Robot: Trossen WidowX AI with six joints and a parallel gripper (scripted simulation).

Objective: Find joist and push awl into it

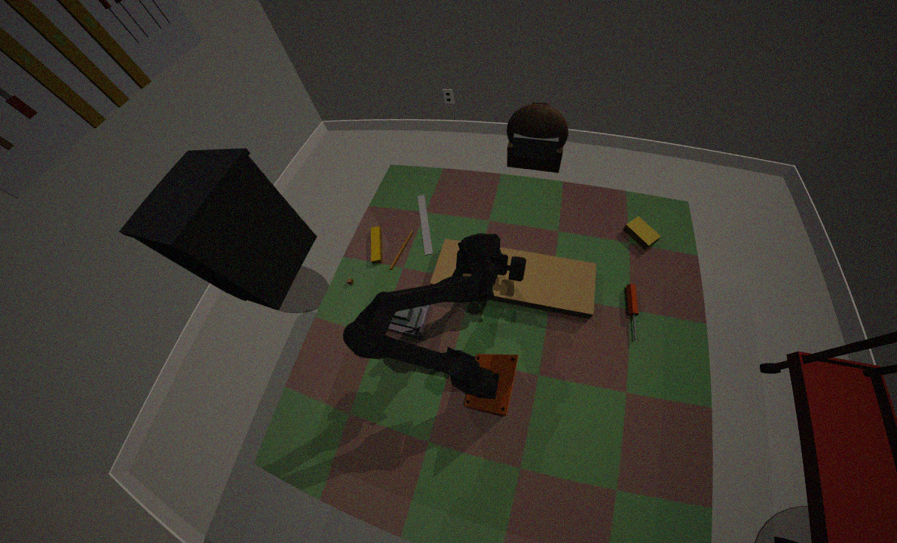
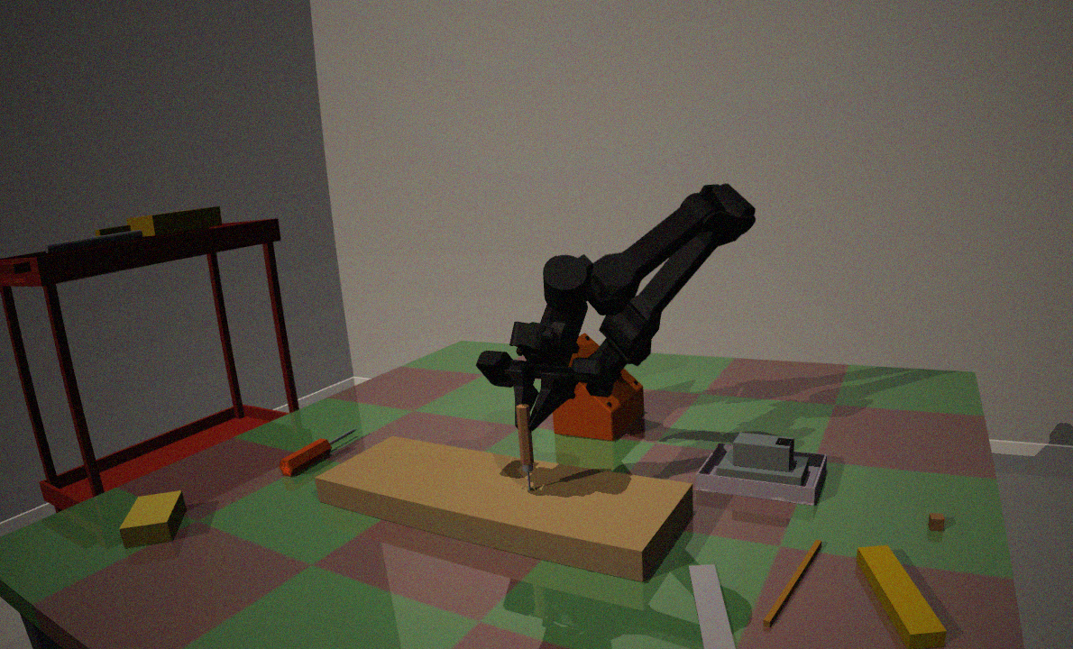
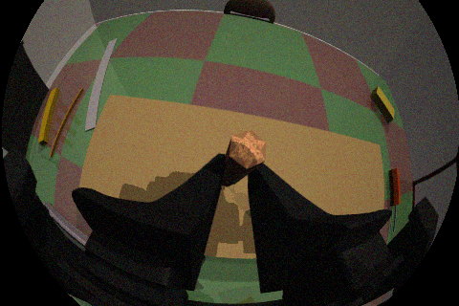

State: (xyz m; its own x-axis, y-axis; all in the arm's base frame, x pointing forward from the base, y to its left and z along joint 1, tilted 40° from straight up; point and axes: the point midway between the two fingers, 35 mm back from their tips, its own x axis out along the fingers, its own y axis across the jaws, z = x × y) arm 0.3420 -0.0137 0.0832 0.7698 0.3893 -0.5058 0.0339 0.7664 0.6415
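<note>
My gripper [image 2: 528,409] [image 3: 236,163] is shut on the top of the awl [image 2: 525,440] [image 3: 248,148], a brown wooden handle with a thin metal spike. The awl stands upright and its spike tip meets the top of the tan floor panel [image 1: 559,274] [image 2: 444,492] [image 3: 160,134] near the panel's middle, towards the arm's side. The grey stud finder [image 2: 762,452] lies in the pale tray [image 2: 814,486] to the right of the panel. In the top view the arm covers most of the tray [image 1: 407,328].
An orange screwdriver [image 1: 631,298] [image 2: 306,456] and a yellow block [image 1: 641,231] [image 2: 152,516] lie off one end of the panel. A ruler [image 1: 424,224] [image 2: 710,605], pencil [image 2: 792,580] and yellow bar [image 1: 375,243] [image 2: 899,593] lie off the other. The arm's orange base [image 2: 597,411] stands behind; a red rack [image 2: 121,250] stands beside the table.
</note>
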